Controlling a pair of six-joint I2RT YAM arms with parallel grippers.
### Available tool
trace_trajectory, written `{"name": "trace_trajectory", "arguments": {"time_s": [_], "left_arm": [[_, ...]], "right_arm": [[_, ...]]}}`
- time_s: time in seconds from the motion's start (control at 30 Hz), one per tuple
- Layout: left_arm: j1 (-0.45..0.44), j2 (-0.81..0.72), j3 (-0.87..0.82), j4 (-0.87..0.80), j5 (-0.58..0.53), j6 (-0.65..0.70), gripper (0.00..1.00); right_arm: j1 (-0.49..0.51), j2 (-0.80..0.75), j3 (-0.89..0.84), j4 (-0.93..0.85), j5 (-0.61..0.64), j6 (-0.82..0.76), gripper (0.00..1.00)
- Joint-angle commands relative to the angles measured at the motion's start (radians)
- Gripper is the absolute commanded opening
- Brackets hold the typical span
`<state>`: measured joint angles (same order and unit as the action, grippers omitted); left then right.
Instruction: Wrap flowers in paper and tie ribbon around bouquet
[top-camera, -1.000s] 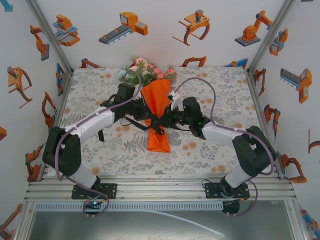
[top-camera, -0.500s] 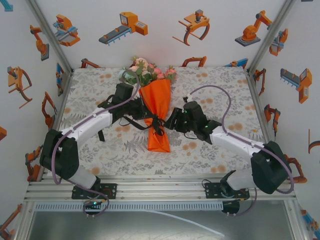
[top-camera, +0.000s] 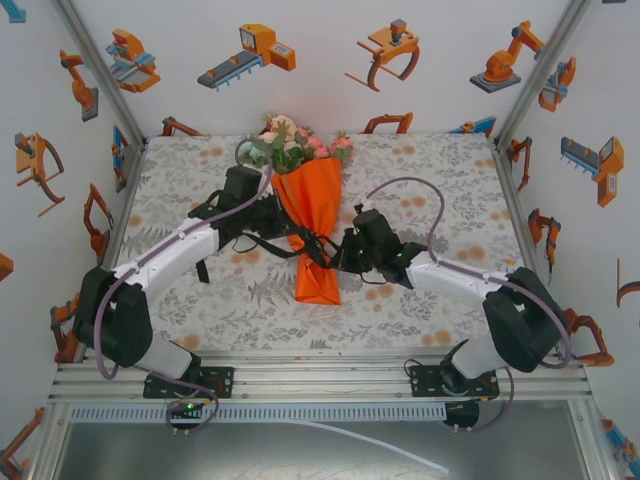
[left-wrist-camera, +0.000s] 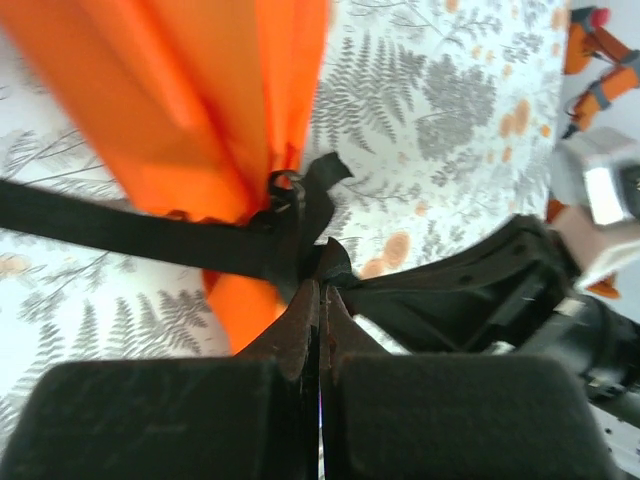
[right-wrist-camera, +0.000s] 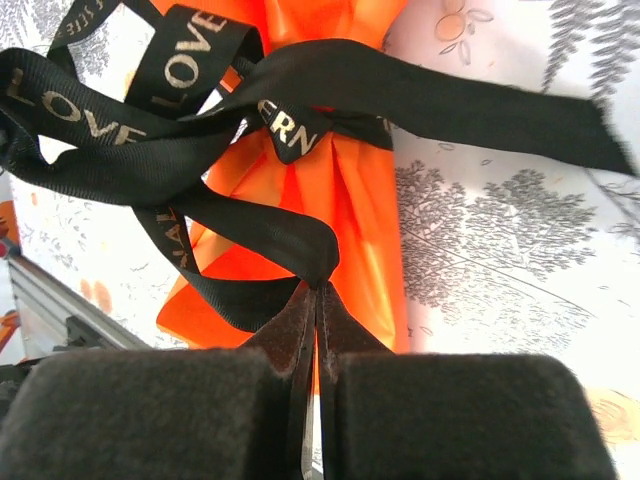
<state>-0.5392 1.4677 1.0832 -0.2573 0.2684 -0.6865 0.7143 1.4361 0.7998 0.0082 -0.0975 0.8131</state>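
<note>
Two arms meet at one bundle. The left fingers, on the left of the cone, are pressed fully together, pinching a strand of the single black ribbon. Mid-desk lies one bouquet: one orange paper cone, flowers at its far end, the ribbon wrapped round its narrow part. The right fingers, on the cone's right, are likewise closed tight on a ribbon loop.

White walls with orange robot stickers, fern-print tablecloth, aluminium rails.
</note>
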Motion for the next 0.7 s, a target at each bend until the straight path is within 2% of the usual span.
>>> {"name": "trace_trajectory", "arguments": {"time_s": [0.0, 0.1, 0.2, 0.27, 0.33, 0.47, 0.67], "left_arm": [[0.008, -0.085, -0.042, -0.142, -0.189, 0.079, 0.0], [0.009, -0.12, -0.091, -0.167, -0.239, 0.104, 0.0], [0.01, -0.124, -0.138, -0.086, -0.1, 0.108, 0.0], [0.01, -0.113, -0.172, 0.02, 0.05, 0.103, 0.12], [0.01, -0.098, -0.164, 0.027, 0.095, 0.11, 0.22], [0.012, -0.108, -0.068, -0.115, -0.041, 0.221, 0.35], [0.016, -0.068, 0.098, -0.189, -0.117, 0.403, 0.41]], "right_arm": [[0.001, -0.1, -0.007, -0.096, 0.173, -0.141, 0.0], [0.0, -0.147, -0.046, -0.105, 0.226, -0.18, 0.0], [0.001, -0.128, -0.059, -0.029, 0.101, -0.222, 0.0], [0.003, -0.102, -0.048, 0.004, 0.025, -0.249, 0.0], [0.006, -0.084, -0.033, 0.018, -0.006, -0.278, 0.0], [0.02, -0.072, -0.007, 0.022, -0.05, -0.378, 0.0], [0.031, -0.059, 0.014, 0.041, -0.085, -0.46, 0.0]]}}
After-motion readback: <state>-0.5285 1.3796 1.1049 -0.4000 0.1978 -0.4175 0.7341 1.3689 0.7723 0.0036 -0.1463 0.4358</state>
